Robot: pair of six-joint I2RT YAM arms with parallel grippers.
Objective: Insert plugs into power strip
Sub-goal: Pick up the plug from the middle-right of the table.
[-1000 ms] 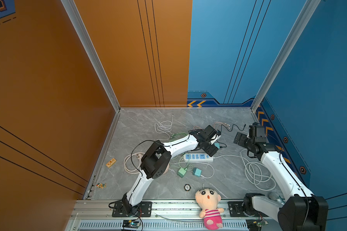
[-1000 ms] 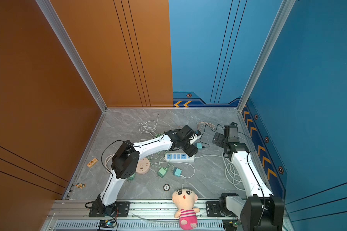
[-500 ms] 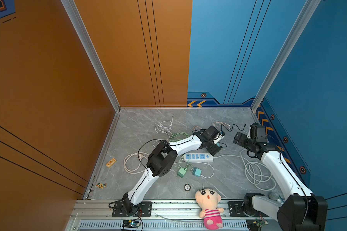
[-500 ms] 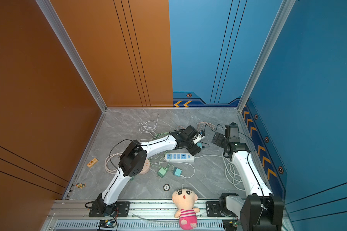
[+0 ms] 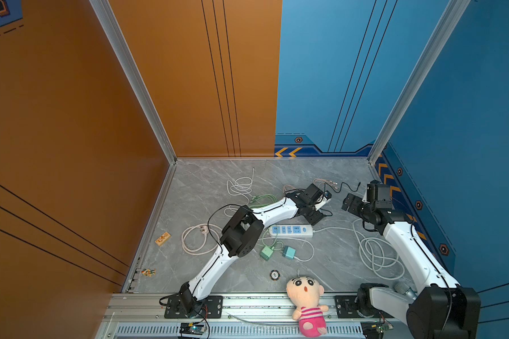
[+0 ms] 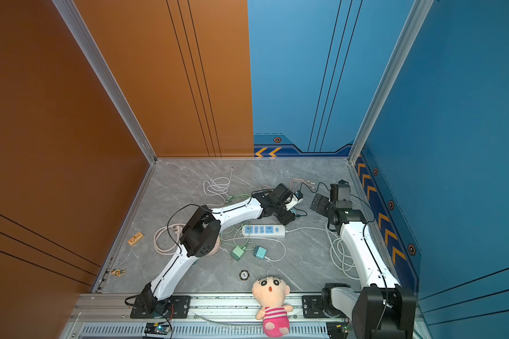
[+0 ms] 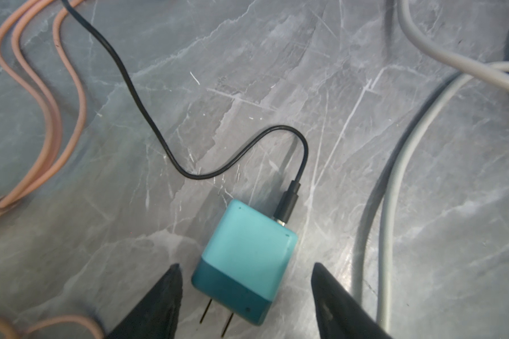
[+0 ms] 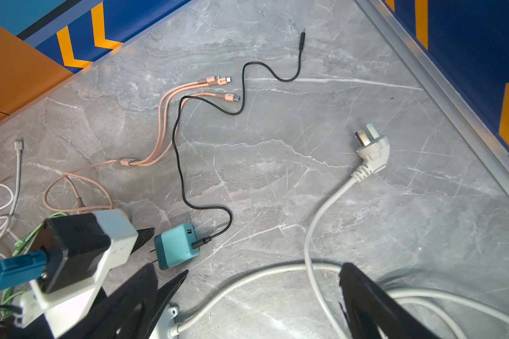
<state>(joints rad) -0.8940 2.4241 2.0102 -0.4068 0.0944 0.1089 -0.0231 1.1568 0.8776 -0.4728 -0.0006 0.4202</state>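
While our left end effector (image 7: 245,265), open, straddles the teal plug (image 7: 247,240) without touching it, we see our right end effector (image 8: 249,267) wide, empty.

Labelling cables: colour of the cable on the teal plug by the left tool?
Black cable; left wrist view.

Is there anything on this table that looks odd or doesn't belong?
Yes: a plush doll slumps over the front rail, and a round chip lies near it; neither fits the wiring job. Cables sprawl in loose tangles around the power strip.
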